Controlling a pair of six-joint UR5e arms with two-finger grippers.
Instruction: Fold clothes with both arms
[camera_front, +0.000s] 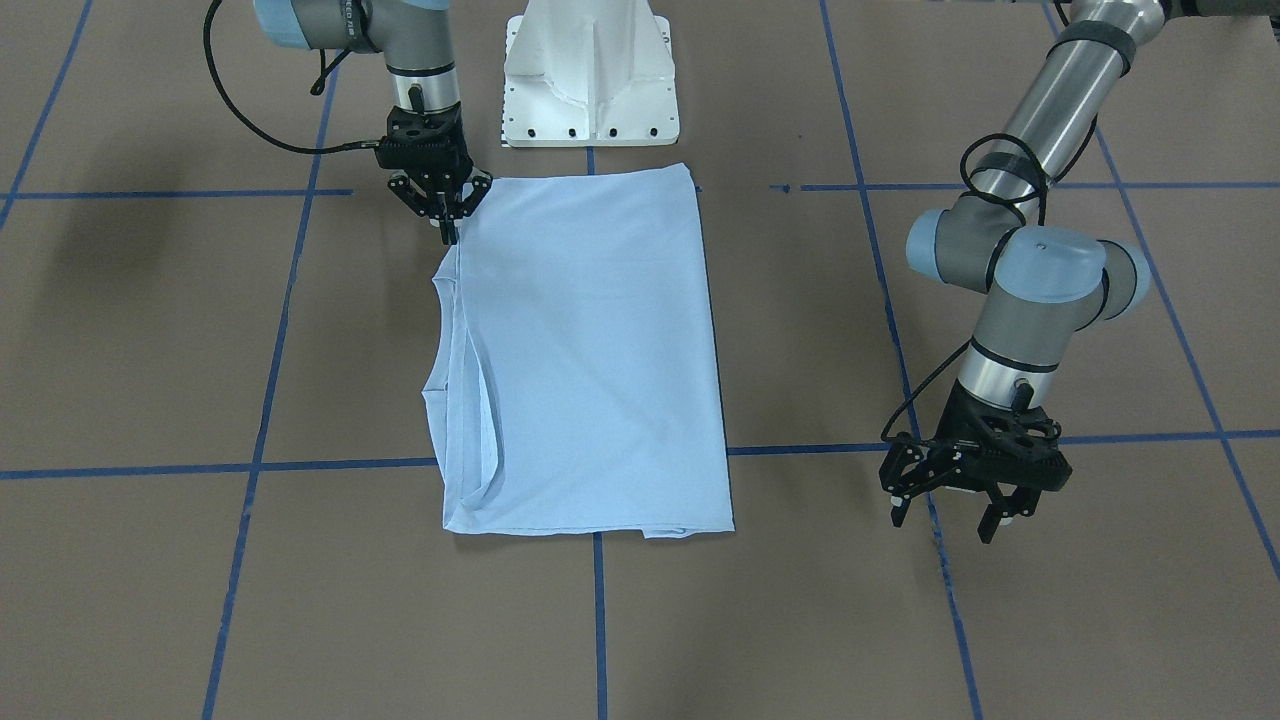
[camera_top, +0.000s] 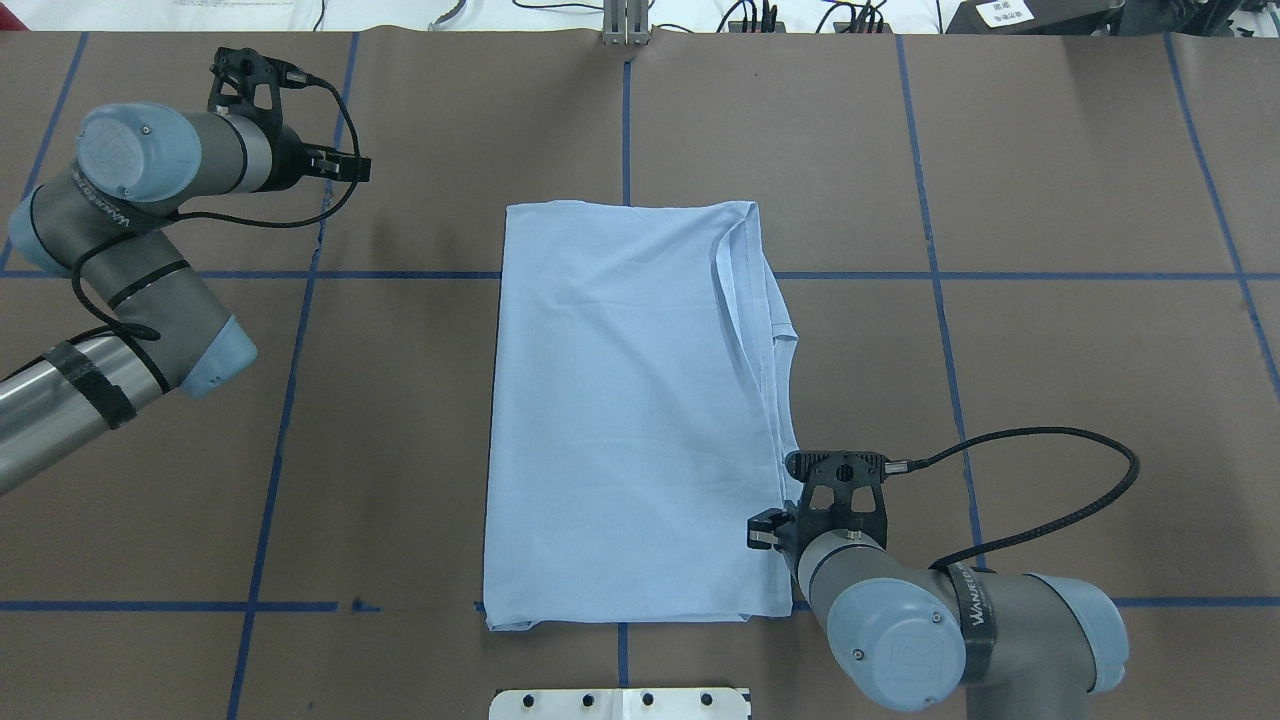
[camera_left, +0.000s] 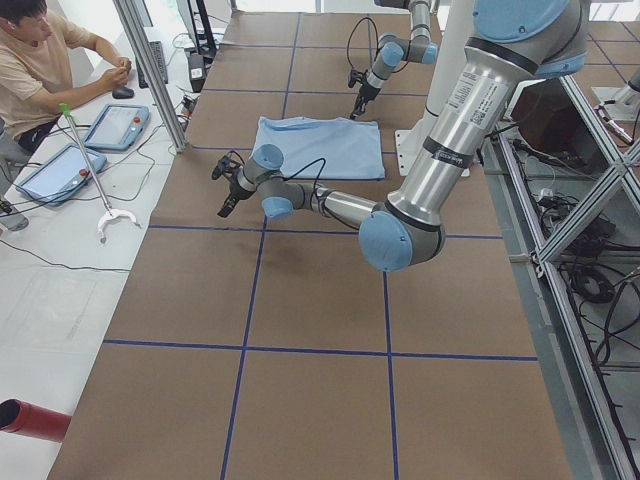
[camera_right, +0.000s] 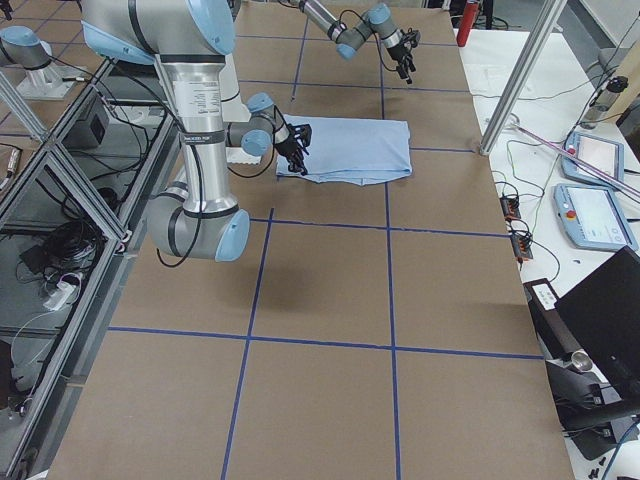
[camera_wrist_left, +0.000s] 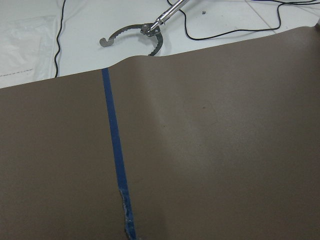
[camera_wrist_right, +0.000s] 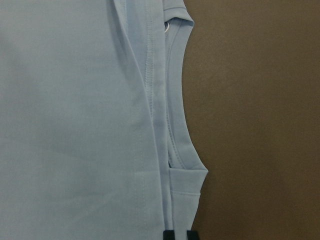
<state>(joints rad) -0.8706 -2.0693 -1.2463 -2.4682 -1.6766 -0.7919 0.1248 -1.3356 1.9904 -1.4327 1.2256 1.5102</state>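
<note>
The light blue T-shirt (camera_front: 585, 350) lies flat on the brown table, folded lengthwise into a tall rectangle (camera_top: 630, 400). Its neckline and layered edges run along one long side (camera_wrist_right: 172, 125). My right gripper (camera_front: 448, 236) stands at that side's corner nearest the robot base, its fingers pinched together on the fabric edge (camera_top: 765, 532). My left gripper (camera_front: 950, 520) hangs open above bare table well away from the shirt, near the far edge (camera_top: 350, 168). The left wrist view holds table, blue tape and the floor past the edge with a metal reach tool. The print and neck label are hidden.
The white pedestal base (camera_front: 590, 75) stands just behind the shirt. Blue tape lines (camera_front: 300, 465) grid the table. Past the far edge a person (camera_left: 40, 60) sits by tablets (camera_left: 115, 125), and a metal reach tool (camera_wrist_left: 135, 37) lies on the floor.
</note>
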